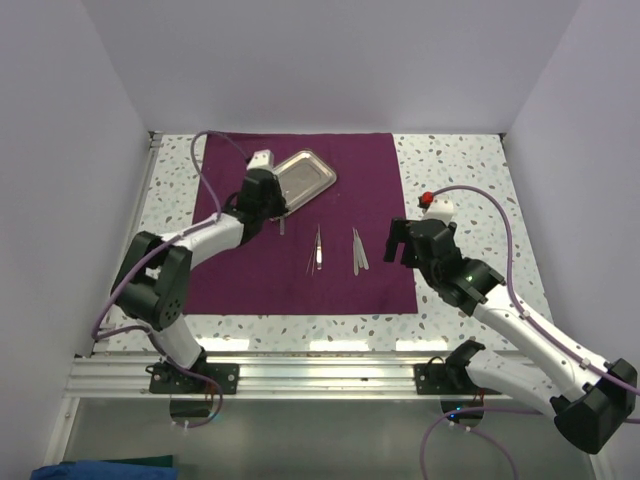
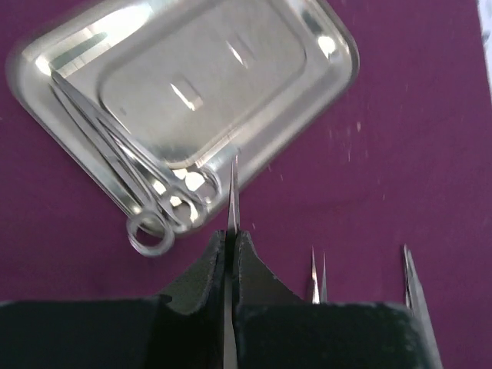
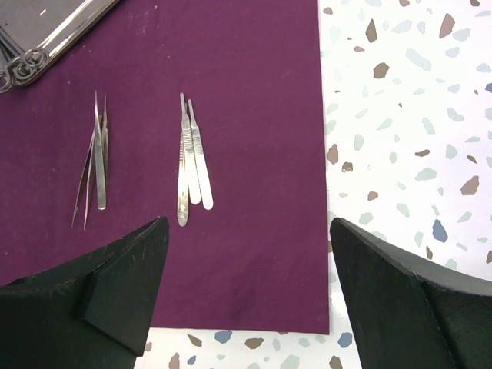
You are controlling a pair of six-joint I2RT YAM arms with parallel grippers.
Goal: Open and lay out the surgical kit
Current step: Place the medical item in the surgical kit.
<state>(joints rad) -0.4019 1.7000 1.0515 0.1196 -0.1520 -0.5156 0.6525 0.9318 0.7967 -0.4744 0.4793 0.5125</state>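
Bright, even overhead light, faint shadows; glare streaks the steel tray, slightly blurred in the left wrist view.

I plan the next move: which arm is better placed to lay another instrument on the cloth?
Left. The left gripper is shut on a thin pointed instrument near the tray; the right gripper is open and empty.

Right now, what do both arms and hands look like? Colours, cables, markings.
The left arm and right arm have white links and black joint housings. A purple cable loops along each. The left hand and right hand have black, wedge-shaped fingers. The right arm carries a red spot at its wrist and a small green light.
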